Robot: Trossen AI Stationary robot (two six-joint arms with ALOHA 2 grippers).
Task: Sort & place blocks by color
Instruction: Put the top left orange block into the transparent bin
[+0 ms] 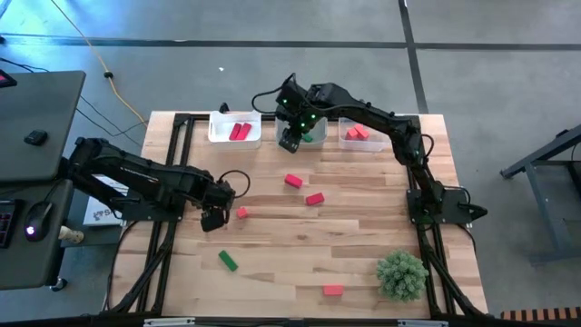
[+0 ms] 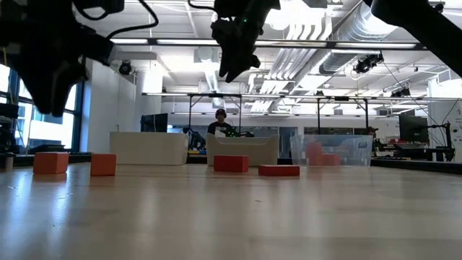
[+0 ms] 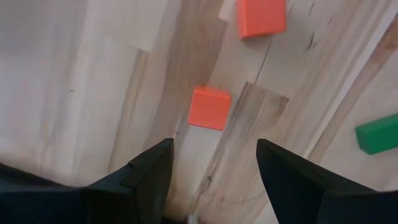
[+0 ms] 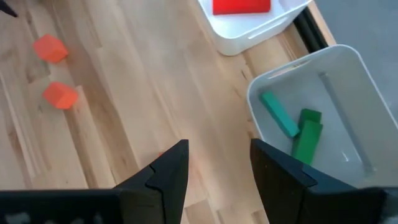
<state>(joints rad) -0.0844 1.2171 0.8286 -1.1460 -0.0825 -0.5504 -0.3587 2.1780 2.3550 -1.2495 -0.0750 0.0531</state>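
My left gripper (image 1: 213,218) hangs open over the table's left half, pointing down. In the left wrist view a small orange cube (image 3: 209,107) lies on the wood just beyond the gap between its fingers (image 3: 214,165); it is hidden in the high view (image 1: 242,213). Two coral blocks (image 1: 292,181) (image 1: 315,198) lie mid-table, a green block (image 1: 227,262) and a red block (image 1: 333,291) nearer the front. My right gripper (image 1: 290,141) is open and holds nothing (image 4: 217,165), above the wood beside the middle bin (image 4: 348,56), in which two green blocks (image 4: 308,140) lie.
Three bins stand along the far edge: the left one (image 1: 234,129) holds red blocks, the right one (image 1: 360,134) orange ones. A bushy green plant (image 1: 401,275) stands at the front right. Black frame rails run along the table's sides.
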